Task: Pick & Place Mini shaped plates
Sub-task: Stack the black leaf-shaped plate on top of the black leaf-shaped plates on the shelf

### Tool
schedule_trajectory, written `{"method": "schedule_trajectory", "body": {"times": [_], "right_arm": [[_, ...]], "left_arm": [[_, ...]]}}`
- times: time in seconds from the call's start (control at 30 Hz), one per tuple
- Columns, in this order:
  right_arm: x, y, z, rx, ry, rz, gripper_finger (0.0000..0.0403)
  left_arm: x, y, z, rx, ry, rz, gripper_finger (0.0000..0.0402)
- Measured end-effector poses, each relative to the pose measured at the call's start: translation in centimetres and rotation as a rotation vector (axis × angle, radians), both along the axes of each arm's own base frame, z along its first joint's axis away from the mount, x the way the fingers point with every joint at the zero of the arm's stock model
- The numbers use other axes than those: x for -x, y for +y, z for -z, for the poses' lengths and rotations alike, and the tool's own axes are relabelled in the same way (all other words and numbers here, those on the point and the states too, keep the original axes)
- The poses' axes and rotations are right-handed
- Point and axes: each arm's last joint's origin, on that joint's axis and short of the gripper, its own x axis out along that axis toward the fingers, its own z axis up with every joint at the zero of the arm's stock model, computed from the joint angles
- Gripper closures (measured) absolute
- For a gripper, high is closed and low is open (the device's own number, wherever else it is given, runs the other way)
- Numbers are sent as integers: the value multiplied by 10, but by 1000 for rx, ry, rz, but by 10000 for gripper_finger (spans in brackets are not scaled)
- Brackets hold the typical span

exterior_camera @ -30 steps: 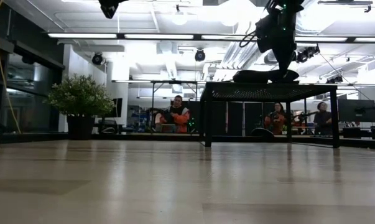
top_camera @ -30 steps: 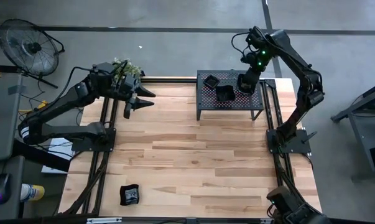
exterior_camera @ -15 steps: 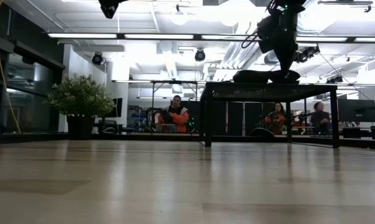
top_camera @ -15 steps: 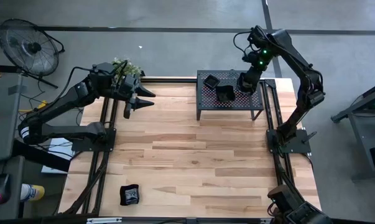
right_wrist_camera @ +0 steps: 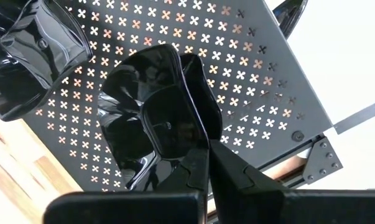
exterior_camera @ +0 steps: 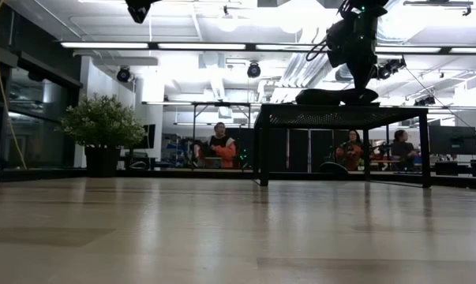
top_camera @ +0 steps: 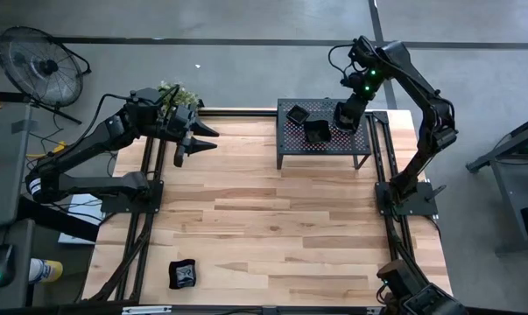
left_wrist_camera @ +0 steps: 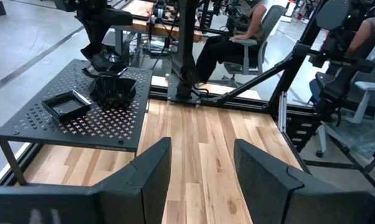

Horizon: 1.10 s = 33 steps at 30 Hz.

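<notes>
We are pinching a plate on the rack.
Our right gripper (right_wrist_camera: 203, 146) is clamping a wavy-rimmed plate (right_wrist_camera: 153, 118) at the rack's (top_camera: 290, 140) right edge; our left gripper (top_camera: 196, 140) is hovering spread near the table's (top_camera: 272, 227) far left corner.

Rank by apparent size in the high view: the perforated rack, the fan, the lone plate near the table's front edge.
1. Perforated rack, largest.
2. Fan, somewhat smaller, though it stands on the floor, farther from the camera, so this is unsure.
3. Lone plate, clearly smallest.
</notes>
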Motion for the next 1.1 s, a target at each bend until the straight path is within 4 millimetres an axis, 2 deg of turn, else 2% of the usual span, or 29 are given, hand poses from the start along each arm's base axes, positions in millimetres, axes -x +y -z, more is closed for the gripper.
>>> {"method": "schedule_trajectory", "body": {"times": [0.5,0.77,1.1], "right_arm": [[0,0,1,-10,0,16,403],[0,0,24,-71,44,42,403],[-1,-2,20,-39,25,39,398]], "left_arm": [[0,0,0,-4,-1,3,229],[0,0,0,-4,-1,3,229],[0,0,0,-4,-1,2,229]]}}
